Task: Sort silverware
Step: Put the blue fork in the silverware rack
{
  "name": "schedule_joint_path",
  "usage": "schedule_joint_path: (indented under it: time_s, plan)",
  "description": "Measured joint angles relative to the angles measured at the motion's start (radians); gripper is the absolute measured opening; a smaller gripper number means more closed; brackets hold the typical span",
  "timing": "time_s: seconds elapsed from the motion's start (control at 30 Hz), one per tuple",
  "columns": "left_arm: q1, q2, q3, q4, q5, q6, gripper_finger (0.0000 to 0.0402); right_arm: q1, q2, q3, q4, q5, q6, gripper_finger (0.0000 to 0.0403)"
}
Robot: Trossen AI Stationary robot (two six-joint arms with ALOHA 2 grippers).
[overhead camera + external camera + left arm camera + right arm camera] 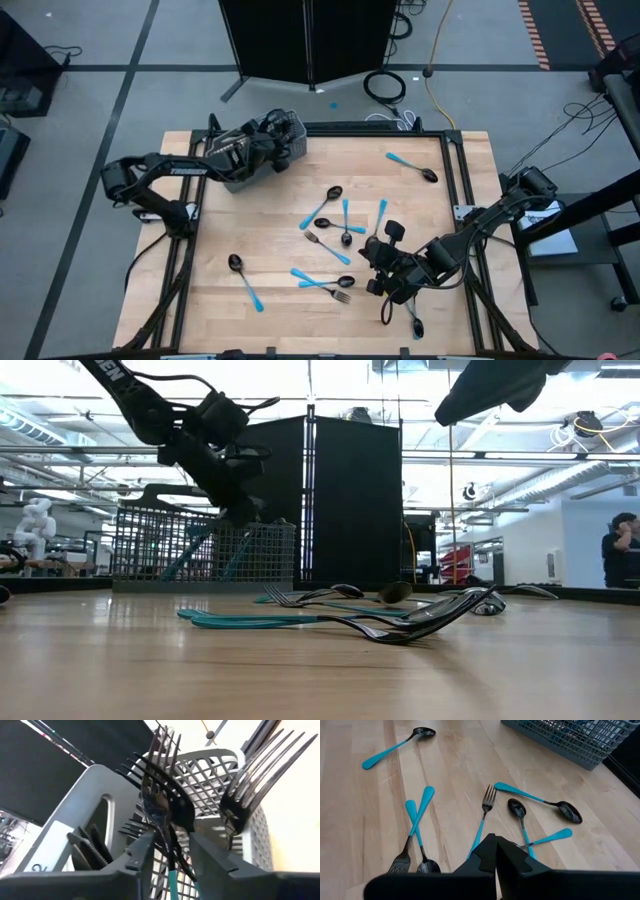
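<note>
Left hand sits over the grey basket at the far left corner of the desk. Its two dark fingers stand part open around a fork that rests head-up in the basket, the slim light-blue handle running down between them; whether the pads actually press the handle cannot be told. The fork head is dark, glossy metal with four narrow tines. More dark forks stand head-up beside it in the same compartment, and serrated knife blades show in a neighbouring one. The basket is a grey open-grid plastic container with a solid handle plate.

The left arm reaches from the desk's left edge toward the basket, wrist bent down over it.

Right hand is clenched shut with nothing between its fingers. It hangs above the near right part of the desk, its arm folded in from the right edge.

Loose silverware lies on the pale wood-plank desk: a fork and a spoon just ahead of the right hand, another spoon beyond them nearer the basket, a crossed fork-and-spoon pair to one side, and a lone spoon well apart. A further spoon lies toward the far right, another near the left front.
</note>
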Motion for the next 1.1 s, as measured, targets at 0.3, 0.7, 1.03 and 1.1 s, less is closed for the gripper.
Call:
schedule_joint_path:
  time_s: [0.3, 0.7, 1.03, 1.1]
  plan:
    - [0.002, 0.004, 0.0, -0.018, 0.012, -0.019, 0.0009, 0.0, 0.0, 0.0, 0.001, 0.0, 0.0, 0.0]
    - [-0.038, -0.143, -0.018, -0.042, 0.003, -0.034, 0.0002, 0.0, 0.0, 0.0, 0.003, -0.003, 0.0, 0.0]
    - [-0.039, -0.241, -0.015, -0.162, -0.061, 0.085, 0.0, 0.0, 0.0, 0.0, 0.01, -0.005, 0.0, 0.0]
    - [-0.039, -0.24, -0.015, -0.194, -0.063, 0.084, 0.0, 0.0, 0.0, 0.0, 0.015, -0.005, 0.0, 0.0]
